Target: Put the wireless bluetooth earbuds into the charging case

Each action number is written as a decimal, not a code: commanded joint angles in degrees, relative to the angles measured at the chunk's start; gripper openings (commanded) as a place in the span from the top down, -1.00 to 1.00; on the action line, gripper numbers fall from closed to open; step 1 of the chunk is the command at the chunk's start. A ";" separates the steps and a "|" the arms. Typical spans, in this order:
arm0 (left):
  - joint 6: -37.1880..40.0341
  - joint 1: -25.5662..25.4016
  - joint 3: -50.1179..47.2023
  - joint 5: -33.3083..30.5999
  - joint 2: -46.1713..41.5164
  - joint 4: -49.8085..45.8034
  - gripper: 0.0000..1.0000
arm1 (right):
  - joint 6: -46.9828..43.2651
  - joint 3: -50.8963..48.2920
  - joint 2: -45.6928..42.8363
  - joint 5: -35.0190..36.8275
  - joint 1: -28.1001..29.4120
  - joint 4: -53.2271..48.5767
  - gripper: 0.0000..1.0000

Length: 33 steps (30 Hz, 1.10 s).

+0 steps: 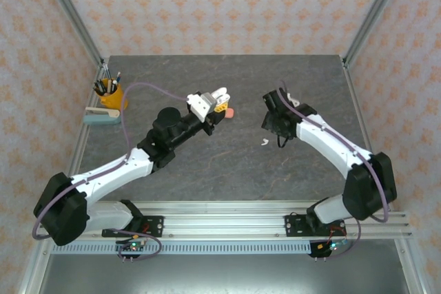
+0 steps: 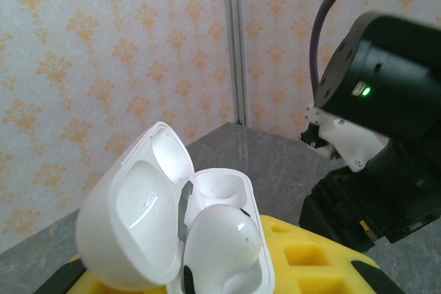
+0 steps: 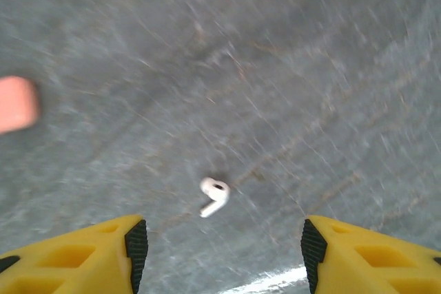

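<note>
While my left pincer [image 1: 211, 104] pinches the open white pebble-shaped charging case [image 2: 148, 225] with a glossy white earbud [image 2: 224, 235] seated inside, my right pincer [image 3: 220, 244] hangs spread above a tiny white stemmed earbud [image 3: 214, 197] lying on the grey stone-patterned bench [image 3: 289, 67].

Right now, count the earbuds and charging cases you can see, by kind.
White earbuds: 2 (loose earbud, seated earbud)
White case, open: 1
Total: 3
</note>
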 commanded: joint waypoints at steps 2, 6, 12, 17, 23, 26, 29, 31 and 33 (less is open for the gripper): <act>-0.33 -0.26 -2.20 -0.30 -2.79 0.50 1.00 | 9.54 2.03 4.36 1.96 -0.16 -4.39 -0.24; -0.34 -0.26 -3.68 -1.07 -4.31 0.86 1.00 | 11.81 7.16 11.75 1.27 -0.12 -7.82 -0.24; 0.06 -0.26 -4.95 -1.59 -5.11 1.70 1.00 | 10.55 10.92 18.87 -1.34 -0.04 -8.09 -0.20; -0.15 -0.26 -5.59 -1.62 -4.89 3.04 1.00 | 9.23 12.49 22.60 -2.42 0.03 -8.83 -0.18; -0.16 -0.20 -6.03 -1.97 -4.48 4.13 1.00 | 8.50 13.04 25.11 -3.46 0.66 -8.30 -0.13; -0.10 -0.17 -6.27 -2.04 -4.59 4.42 1.00 | 8.09 13.51 26.15 -3.81 0.92 -8.13 -0.10; -0.16 -0.17 -6.60 -2.14 -4.63 4.59 1.00 | 7.82 13.88 27.03 -3.93 0.92 -8.17 -0.08; -0.16 -0.18 -6.82 -2.14 -4.63 4.82 1.00 | 7.87 13.92 27.63 -3.67 0.92 -8.24 -0.05; -0.28 -0.17 -6.99 -2.23 -4.54 5.04 1.00 | 8.04 14.07 27.96 -3.33 0.92 -8.28 -0.03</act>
